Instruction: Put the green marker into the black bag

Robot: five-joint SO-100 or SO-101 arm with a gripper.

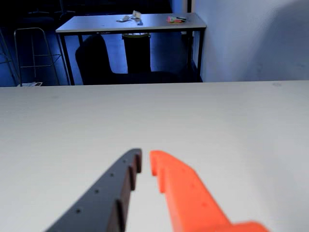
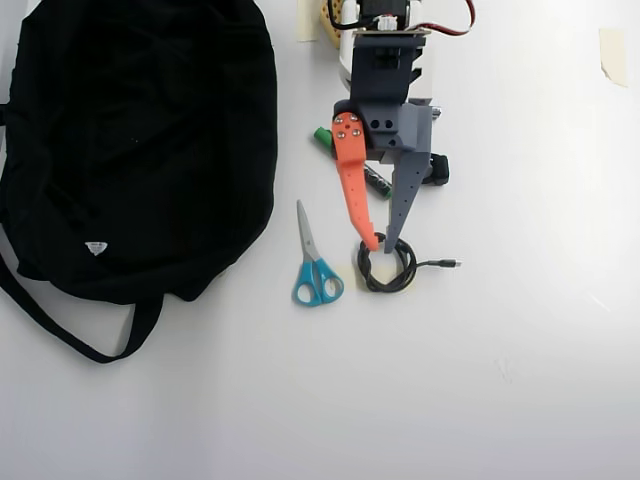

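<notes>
Pincer (image 2: 381, 245) is hanging over the white tabletop (image 2: 520, 330) with its orange and grey fingers nearly pressed together, a thin gap at the tips, nothing between them. The wrist view is showing the same: 2 tips close, bare tabletop ahead, no object in reach of the lens.

In the overhead view the tips are sitting above the upper edge of a coiled black cable (image 2: 388, 268). Blue-handled scissors (image 2: 314, 272) are lying just beside, on the view's left.

The green marker (image 2: 326, 139) is lying mostly under the arm's body; only a green end is peeking out left of the orange finger, with a stretch of dark barrel (image 2: 377, 181) showing between the 2 fingers. So the target is behind the tips, back toward the base.

The black bag (image 2: 140, 140) is filling the view's upper left, well apart from the pincer.

Judgement: the step in hand is reaching the marker. Doing it well likely means drawing back, spreading the fingers, turning across the barrel, and keeping clear of the cable and scissors.
</notes>
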